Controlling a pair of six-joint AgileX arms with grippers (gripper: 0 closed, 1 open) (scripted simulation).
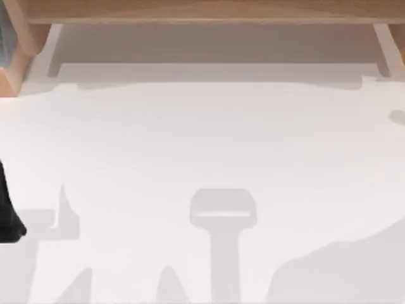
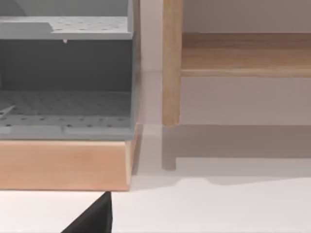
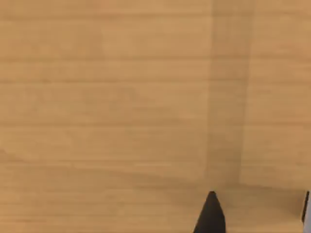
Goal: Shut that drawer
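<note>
A light wood frame stands at the far edge of the table, very wide. It casts a grey-beige shadow on the white tabletop. The left wrist view looks at the frame and a grey shelf unit from low over the table. My left gripper (image 1: pixel 7 215) sits at the table's left edge, well short of the frame, and a black tip of the left gripper (image 2: pixel 92 221) shows. My right gripper (image 3: pixel 211 218) hangs close over a light wood surface (image 3: pixel 121 97).
A grey perforated shelf unit (image 2: pixel 65 73) in a wood casing (image 2: pixel 63 165) stands left of the frame's wood post (image 2: pixel 171 63). The white tabletop (image 1: pixel 202 145) spreads in front, crossed by soft arm shadows.
</note>
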